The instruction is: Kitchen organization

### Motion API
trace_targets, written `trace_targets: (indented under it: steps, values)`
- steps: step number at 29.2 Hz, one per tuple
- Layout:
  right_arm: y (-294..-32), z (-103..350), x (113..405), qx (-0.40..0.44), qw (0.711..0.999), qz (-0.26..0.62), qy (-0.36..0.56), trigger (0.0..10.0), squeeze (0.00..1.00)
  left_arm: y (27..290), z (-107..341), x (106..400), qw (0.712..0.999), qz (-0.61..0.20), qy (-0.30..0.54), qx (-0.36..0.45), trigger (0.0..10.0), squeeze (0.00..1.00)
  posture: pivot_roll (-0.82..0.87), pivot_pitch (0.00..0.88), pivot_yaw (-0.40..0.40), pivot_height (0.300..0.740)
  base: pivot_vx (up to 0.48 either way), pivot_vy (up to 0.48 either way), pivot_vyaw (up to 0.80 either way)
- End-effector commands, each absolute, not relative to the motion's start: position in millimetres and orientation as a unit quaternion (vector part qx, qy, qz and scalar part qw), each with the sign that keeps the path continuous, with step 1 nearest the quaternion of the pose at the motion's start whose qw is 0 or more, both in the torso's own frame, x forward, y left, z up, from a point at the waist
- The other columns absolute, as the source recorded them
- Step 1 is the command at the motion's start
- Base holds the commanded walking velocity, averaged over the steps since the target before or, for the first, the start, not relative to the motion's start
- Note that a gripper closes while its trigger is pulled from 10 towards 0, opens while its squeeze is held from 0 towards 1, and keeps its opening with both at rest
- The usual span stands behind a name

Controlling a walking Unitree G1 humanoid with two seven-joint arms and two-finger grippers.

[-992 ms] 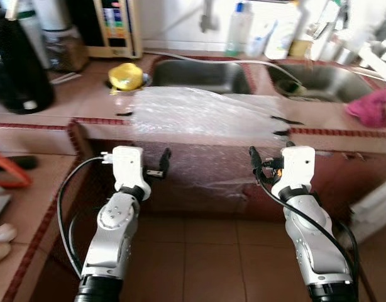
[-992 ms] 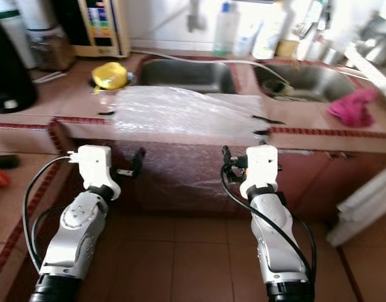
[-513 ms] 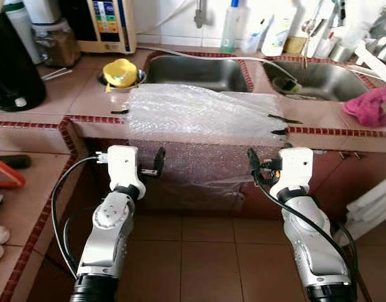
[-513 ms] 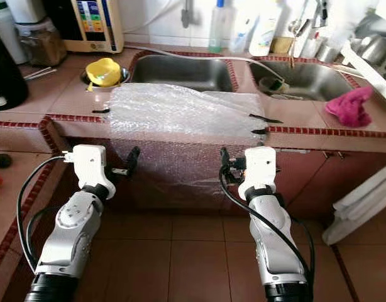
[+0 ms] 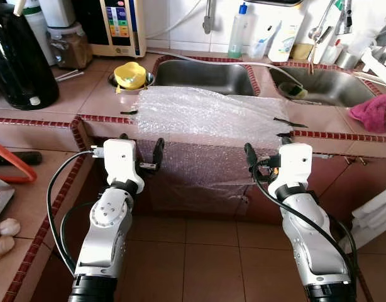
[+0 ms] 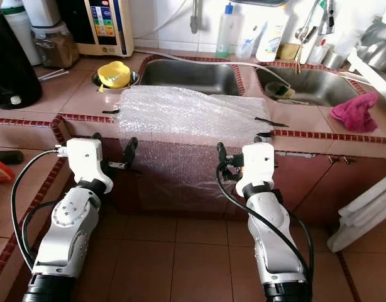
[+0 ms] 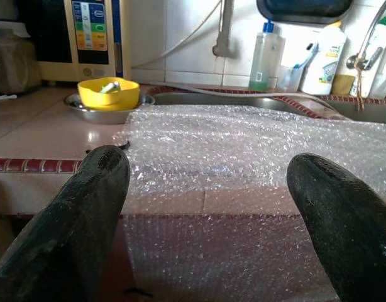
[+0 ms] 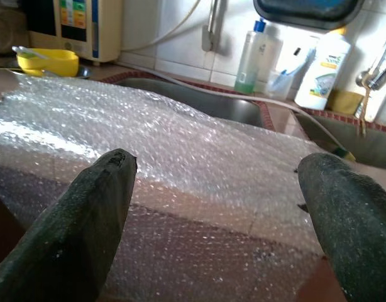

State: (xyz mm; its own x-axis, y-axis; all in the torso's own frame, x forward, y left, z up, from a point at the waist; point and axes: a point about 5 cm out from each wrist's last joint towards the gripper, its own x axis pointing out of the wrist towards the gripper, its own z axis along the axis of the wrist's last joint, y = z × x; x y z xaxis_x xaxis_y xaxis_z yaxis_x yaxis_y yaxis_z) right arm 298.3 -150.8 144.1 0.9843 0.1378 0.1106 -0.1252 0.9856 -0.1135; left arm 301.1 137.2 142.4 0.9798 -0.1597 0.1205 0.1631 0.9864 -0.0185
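A sheet of bubble wrap is spread across the tiled counter in the upper middle of the frame, in front of the left sink basin, and its lower part is draped down over the counter's front face. The left gripper is held at the centre left, just before the sheet's hanging left edge, with its fingers spread wide and nothing between them. The right gripper is held at the centre right, near the sheet's hanging right edge, likewise spread wide and empty. A yellow bowl is set on the counter at the upper left, near the sheet's far left corner. A pink cloth is seen at the right edge.
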Motion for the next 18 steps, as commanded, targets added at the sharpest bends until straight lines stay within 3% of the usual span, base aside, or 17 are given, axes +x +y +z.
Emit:
trace_targets:
  steps: [1, 18]
  values:
    - [-149.8, 155.4, 300.0, -0.067, 0.992, 0.073, -0.083, 10.0, 0.00, 135.5, 146.6, 300.3, 0.994, -0.088, -0.069, -0.017, 10.0, 0.00, 0.01, 0.000, -0.030, 0.740, 0.368, 0.000, 0.00]
    - [-147.6, 157.5, 301.7, -0.078, 0.990, 0.081, -0.087, 10.0, 0.00, 128.8, 143.6, 301.6, 0.993, -0.098, -0.063, -0.027, 10.0, 0.00, 0.00, 0.000, -0.034, 0.740, 0.420, 0.000, 0.00]
